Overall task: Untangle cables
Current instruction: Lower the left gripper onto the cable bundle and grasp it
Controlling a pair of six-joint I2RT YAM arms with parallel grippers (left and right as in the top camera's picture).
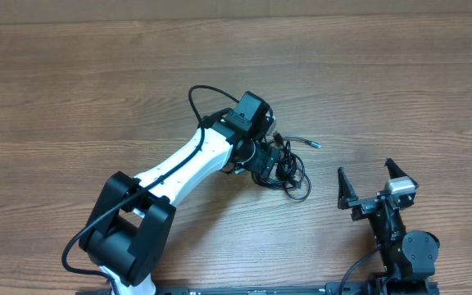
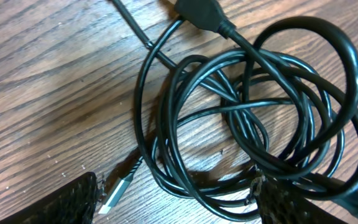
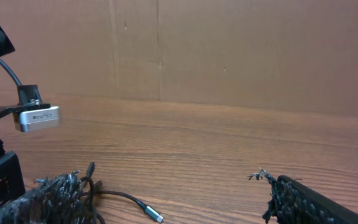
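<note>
Wrist view, nearest first: left end effector [image 2: 176, 193] is open, jaws wide, straddling the near edge of the cables [image 2: 241, 109]. One of its fingers [image 2: 73, 202] is clear of the coil, w/ a silver-tipped plug [image 2: 114, 198] lying just beside it and pointing at it. The other finger, on the view's right, sits over the lowest loops but is still above them, not touching. Nothing is clamped.

Just past the jaws the cables make one loose oval coil flat on the bench [image 1: 97, 82], w/ several loops overlapping and crossing near the middle. The long axis runs roughly across the jaw gap, w/ the bulk offset toward the right-hand finger in that view. Lowering and closing here would prob. catch several strands at once, not a single one.

Farther on, a thick black plug [image 2: 201, 12] lies at the coil's far side, and a straight strand leaves up-left past it.

Overhead: the tangle is right at the left end effector's tip, on the side toward the other arm. One free tail runs out from the coil to a small plug [image 1: 314, 145]. Right end effector [image 1: 369, 184] is open and empty, well apart from the coil, w/ the free tail btwn them. The left arm is much nearer. Likely split: left takes the coil, and right must cross toward it for the tail.
</note>
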